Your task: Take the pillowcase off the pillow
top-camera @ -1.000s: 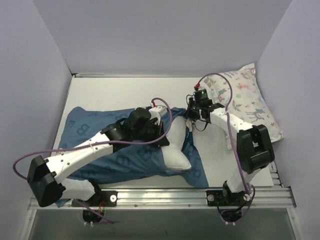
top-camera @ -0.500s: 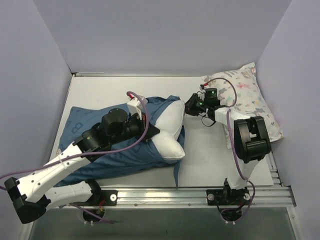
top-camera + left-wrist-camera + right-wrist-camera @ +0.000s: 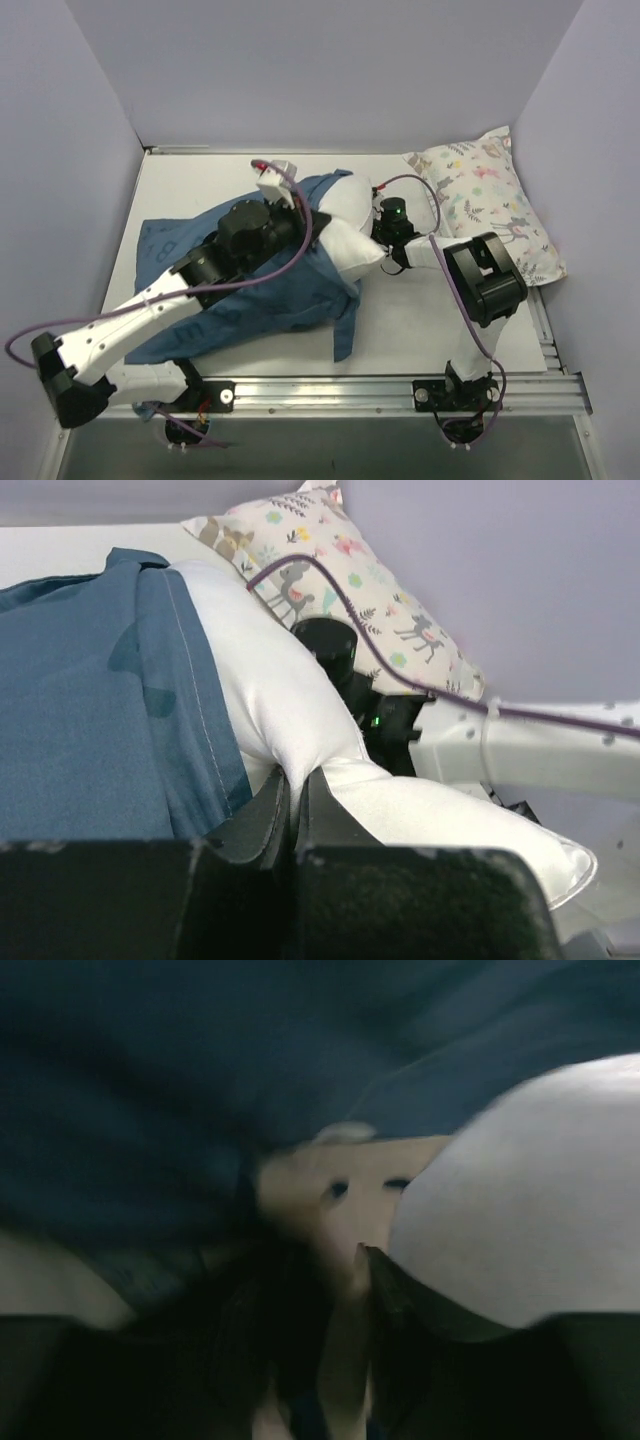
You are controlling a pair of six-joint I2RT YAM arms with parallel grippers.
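Observation:
The navy pillowcase (image 3: 250, 300) lies crumpled across the table's left and middle, with the white pillow (image 3: 352, 245) sticking out of its right end. My left gripper (image 3: 322, 226) is shut on a pinch of the pillow's white cloth (image 3: 300, 720), right beside the pillowcase hem (image 3: 195, 710). My right gripper (image 3: 385, 238) is pressed low against the pillow's right side. In the blurred right wrist view its jaws stand apart (image 3: 310, 1280), with navy pillowcase (image 3: 180, 1070) above, a pale surface with two dark spots ahead and the pillow (image 3: 530, 1190) at the right.
A patterned pillow (image 3: 490, 200) with small animals and leaves lies at the back right against the wall. Grey walls close in the table on three sides. A metal rail (image 3: 400, 390) runs along the near edge. Purple cables loop off both arms.
My left arm has carried the pinched pillow up and toward the back, bunching the pillowcase. My right gripper swung left against the pillow, and its jaws have parted.

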